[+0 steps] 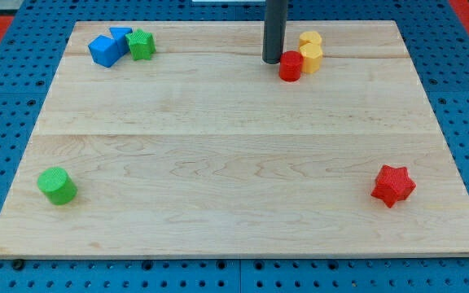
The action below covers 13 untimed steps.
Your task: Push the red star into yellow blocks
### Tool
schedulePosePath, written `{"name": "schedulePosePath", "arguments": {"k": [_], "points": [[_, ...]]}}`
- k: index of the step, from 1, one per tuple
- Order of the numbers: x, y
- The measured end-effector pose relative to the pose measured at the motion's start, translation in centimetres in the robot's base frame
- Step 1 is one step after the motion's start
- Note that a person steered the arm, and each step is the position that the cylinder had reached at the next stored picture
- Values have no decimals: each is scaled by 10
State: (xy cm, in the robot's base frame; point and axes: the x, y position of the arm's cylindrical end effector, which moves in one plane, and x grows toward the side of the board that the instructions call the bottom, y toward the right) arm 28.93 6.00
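Observation:
The red star (pixel 393 185) lies near the board's lower right corner. Two yellow blocks (pixel 310 50) sit together near the view's top, right of centre, one behind the other. A red cylinder (pixel 291 66) touches the front yellow block on its left side. My tip (pixel 273 61) stands at the view's top, just left of the red cylinder and far up and left of the red star.
Two blue blocks (pixel 108 46) and a green star (pixel 141 44) cluster at the top left. A green cylinder (pixel 57 185) sits at the lower left. The wooden board (pixel 234 155) rests on a blue pegboard.

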Motion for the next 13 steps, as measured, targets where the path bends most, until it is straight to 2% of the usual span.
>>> {"name": "schedulePosePath", "arguments": {"k": [1, 2, 3, 4, 5, 6, 7, 8, 9, 10, 11, 12, 13], "points": [[26, -13], [84, 20], [117, 116], [173, 188], [234, 190], [287, 132], [261, 73], [229, 79], [264, 66], [281, 121], [280, 188], [249, 169], [244, 97]]}}
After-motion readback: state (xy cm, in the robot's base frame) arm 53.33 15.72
